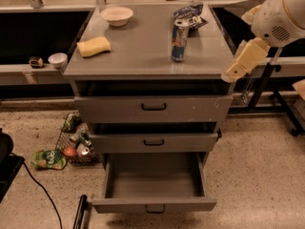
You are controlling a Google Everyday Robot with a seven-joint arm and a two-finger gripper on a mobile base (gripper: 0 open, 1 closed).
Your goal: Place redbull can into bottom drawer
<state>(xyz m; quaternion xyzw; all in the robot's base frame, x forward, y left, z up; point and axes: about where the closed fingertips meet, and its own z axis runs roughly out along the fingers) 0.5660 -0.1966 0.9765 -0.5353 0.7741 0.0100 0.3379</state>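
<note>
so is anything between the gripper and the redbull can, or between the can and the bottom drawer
Nothing visible does. The gripper hangs by the right edge of the cabinet, with only bare top between it and the redbull can; the chip bag lies behind the can. The bottom drawer is pulled out, its opening uncovered.

At the upper right of the frame, the arm (279, 13) is a rounded white housing with a small patch of vent holes and what may be a tan band at its edge. Below it, the pincer (234, 73) is blocky cream-coloured plastic, tapering toward the lower left.
</note>
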